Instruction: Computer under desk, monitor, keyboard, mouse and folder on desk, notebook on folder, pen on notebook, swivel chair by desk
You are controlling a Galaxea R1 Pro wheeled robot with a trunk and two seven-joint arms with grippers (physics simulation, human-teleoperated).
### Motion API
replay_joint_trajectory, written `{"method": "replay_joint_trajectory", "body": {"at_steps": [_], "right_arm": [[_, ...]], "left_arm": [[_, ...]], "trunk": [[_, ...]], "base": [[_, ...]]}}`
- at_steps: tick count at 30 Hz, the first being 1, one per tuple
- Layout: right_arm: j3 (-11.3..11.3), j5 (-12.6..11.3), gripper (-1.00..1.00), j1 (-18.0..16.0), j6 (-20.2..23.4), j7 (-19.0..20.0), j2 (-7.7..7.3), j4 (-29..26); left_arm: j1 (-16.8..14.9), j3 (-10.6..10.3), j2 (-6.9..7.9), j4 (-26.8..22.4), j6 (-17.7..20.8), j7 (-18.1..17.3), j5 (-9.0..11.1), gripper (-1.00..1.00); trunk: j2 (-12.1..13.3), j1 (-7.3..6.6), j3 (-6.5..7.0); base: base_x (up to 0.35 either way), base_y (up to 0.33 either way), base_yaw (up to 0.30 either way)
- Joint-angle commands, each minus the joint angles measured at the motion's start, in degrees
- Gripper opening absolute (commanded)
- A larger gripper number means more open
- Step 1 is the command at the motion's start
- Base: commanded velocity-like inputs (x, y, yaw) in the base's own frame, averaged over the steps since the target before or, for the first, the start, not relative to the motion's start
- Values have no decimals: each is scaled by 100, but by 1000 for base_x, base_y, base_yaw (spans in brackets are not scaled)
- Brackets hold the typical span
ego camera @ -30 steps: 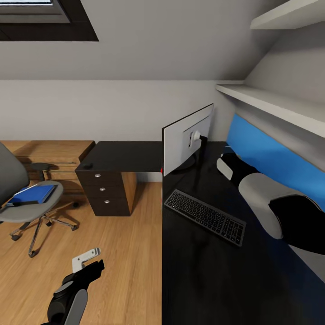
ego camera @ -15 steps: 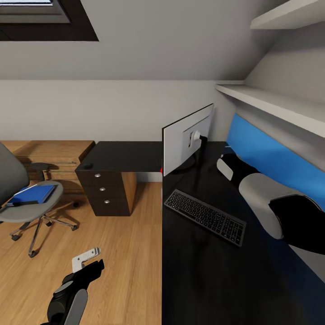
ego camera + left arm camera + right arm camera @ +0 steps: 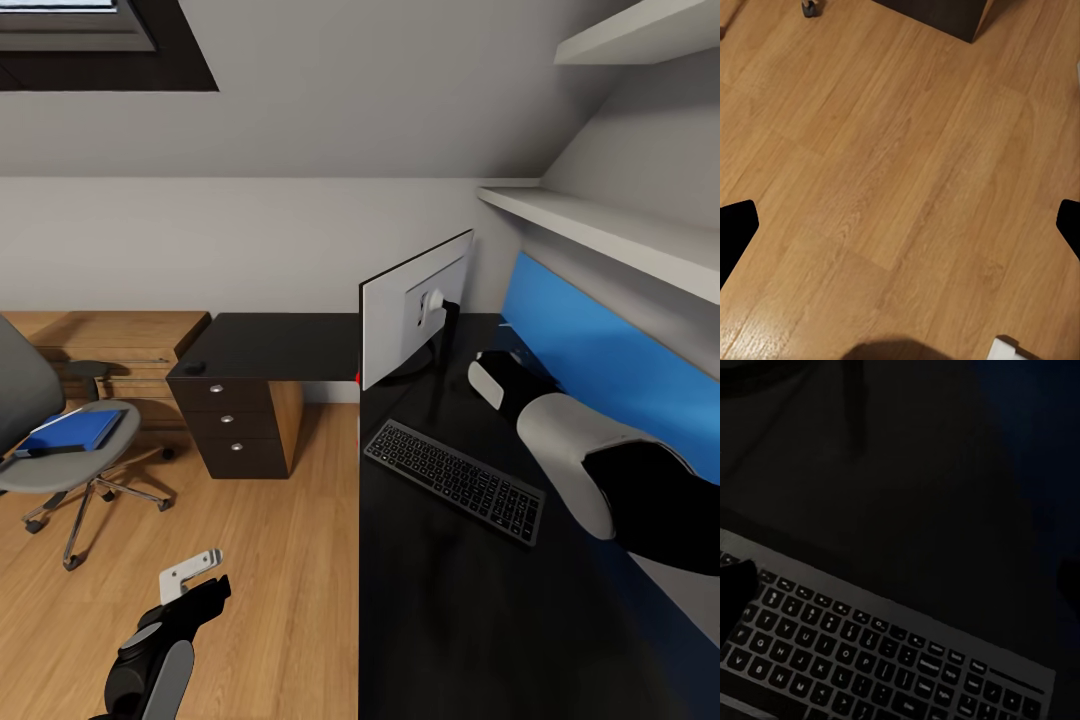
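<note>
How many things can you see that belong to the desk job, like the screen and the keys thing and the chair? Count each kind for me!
Monitor: 1
Keyboard: 1
Swivel chair: 1
Blue folder on the chair seat: 1
Desk: 1
Total: 5

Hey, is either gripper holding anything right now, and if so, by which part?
Nothing is held. The left gripper is open over bare wooden floor; the right gripper is open above the desk, near the keyboard.
</note>
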Motion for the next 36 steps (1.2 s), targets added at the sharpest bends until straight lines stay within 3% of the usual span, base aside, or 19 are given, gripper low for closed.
{"method": "replay_joint_trajectory", "body": {"at_steps": [1, 17, 20, 24, 36], "right_arm": [[45, -58, 100, 6, 25, -35, 11, -8], [40, -41, 100, 364, -59, -33, 78, -3], [54, -5, 100, 630, -729, -54, 91, -28], [44, 3, 100, 685, -1053, -57, 79, -18], [46, -3, 100, 702, -1137, -56, 78, -1]], "left_arm": [[-4, 3, -3, -10, 14, 45, 61, 100], [-4, -9, -8, 245, -18, 67, 48, 100], [-4, -8, -11, 288, -20, 93, 46, 100], [-4, -9, -11, 313, -20, 100, 45, 100], [-4, -11, -12, 320, -24, 107, 45, 100]], "trunk": [[-7, 1, -8], [-7, 1, -8], [-7, 1, -8], [-7, 1, -8], [-7, 1, -16]], "base": [[0, 0, 0], [0, 0, 0], [0, 0, 0], [0, 0, 0], [0, 0, 0]]}}
